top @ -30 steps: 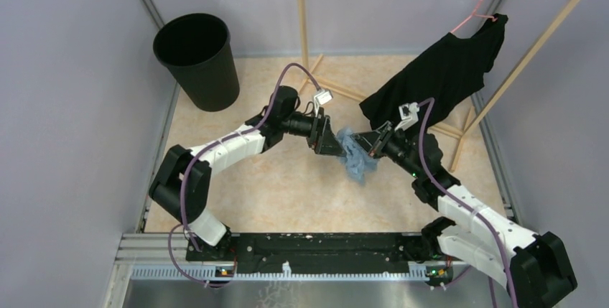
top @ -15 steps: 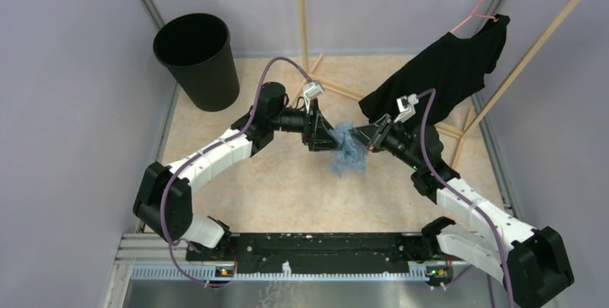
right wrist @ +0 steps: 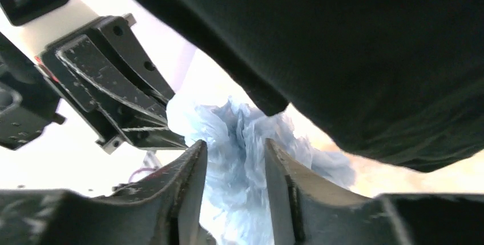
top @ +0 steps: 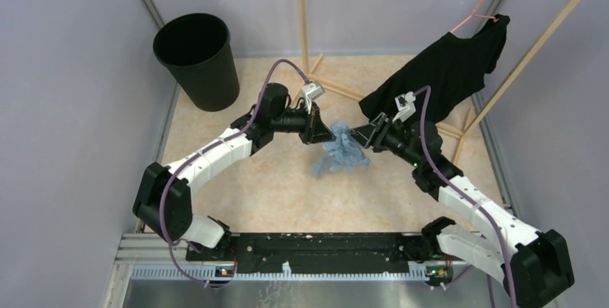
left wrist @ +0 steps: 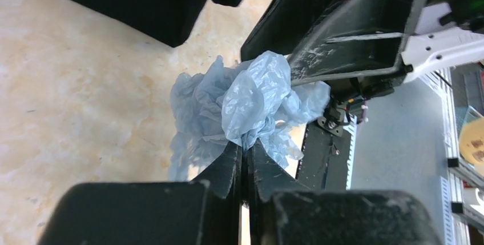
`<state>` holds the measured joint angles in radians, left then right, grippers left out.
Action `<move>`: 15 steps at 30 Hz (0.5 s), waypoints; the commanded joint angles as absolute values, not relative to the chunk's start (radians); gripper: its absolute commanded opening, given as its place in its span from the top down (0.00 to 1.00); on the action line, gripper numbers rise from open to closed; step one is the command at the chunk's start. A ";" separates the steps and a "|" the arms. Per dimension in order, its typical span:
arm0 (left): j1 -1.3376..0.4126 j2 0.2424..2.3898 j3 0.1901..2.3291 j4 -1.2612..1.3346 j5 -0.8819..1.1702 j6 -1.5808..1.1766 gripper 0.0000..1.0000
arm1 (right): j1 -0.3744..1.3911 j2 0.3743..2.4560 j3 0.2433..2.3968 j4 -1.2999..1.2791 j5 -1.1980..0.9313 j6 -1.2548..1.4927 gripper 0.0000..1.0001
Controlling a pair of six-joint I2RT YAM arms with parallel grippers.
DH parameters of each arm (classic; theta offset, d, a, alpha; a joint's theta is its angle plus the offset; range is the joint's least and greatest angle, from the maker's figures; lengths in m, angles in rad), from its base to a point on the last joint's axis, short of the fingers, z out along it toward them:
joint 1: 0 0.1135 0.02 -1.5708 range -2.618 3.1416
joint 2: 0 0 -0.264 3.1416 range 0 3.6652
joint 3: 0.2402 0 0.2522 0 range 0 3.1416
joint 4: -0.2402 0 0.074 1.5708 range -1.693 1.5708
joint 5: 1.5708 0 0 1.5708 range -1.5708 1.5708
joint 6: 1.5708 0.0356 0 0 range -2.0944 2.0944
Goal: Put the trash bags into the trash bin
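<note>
Over the middle of the table (top: 251, 193): trash bag (top: 337, 154), bunched into a wad, held up between the two grippers, well apart from the bin.
Left gripper (top: 330, 136): jaws pressed almost together, pinching a twisted fold of the bag's film; in the wrist view, film flaring out just past the fingertips.
Right gripper (top: 353, 138): jaws parted by a narrow gap, bag film in and beyond the gap; cannot tell whether either finger presses on it.
Left arm (top: 215, 151): reaching forward and rightward from its base, elbow low at the left, wrist about level, fingers pointing right.
Right arm (top: 467, 197): stretched forward and leftward, fingers pointing left; tips of both grippers near each other, with the top of the bag between them.
Bag material: thin, translucent, pale blue, heavily wrinkled; lower part drooping toward the table; cannot tell whether its lowest tip touches.
Trash bin (top: 212, 82): round, black, smooth-sided, tapering to its base, upright at the far left corner.
Table surface: beige, marbled, matt.
Finger surfaces: black, wedge-shaped, scuffed with pale scratches.
T-shirt (top: 445, 71): black cloth on a pink hanger (top: 474, 10), hung from a wooden rack (top: 301, 14) at the far right, lower edge just behind the right gripper.
Cables (top: 287, 67): purple, looping along each arm.
</note>
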<state>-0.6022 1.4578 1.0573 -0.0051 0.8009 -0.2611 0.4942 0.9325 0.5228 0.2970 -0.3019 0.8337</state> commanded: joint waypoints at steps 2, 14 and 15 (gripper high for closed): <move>-0.586 1.379 1.082 -0.032 0.608 -0.228 1.00 | 0.492 0.887 0.652 0.035 -0.252 0.576 0.42; -0.548 1.280 1.013 0.027 0.480 -0.263 1.00 | 0.530 0.905 0.648 -0.017 -0.243 0.481 0.10; -0.548 1.274 1.007 0.038 0.493 -0.260 1.00 | 0.528 0.909 0.640 -0.008 -0.255 0.485 0.20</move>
<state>-0.5449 1.3277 1.0355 -0.0528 0.4667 -0.2638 0.5232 0.9211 0.6605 -0.0406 -0.2779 0.5049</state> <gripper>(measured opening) 0.015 0.906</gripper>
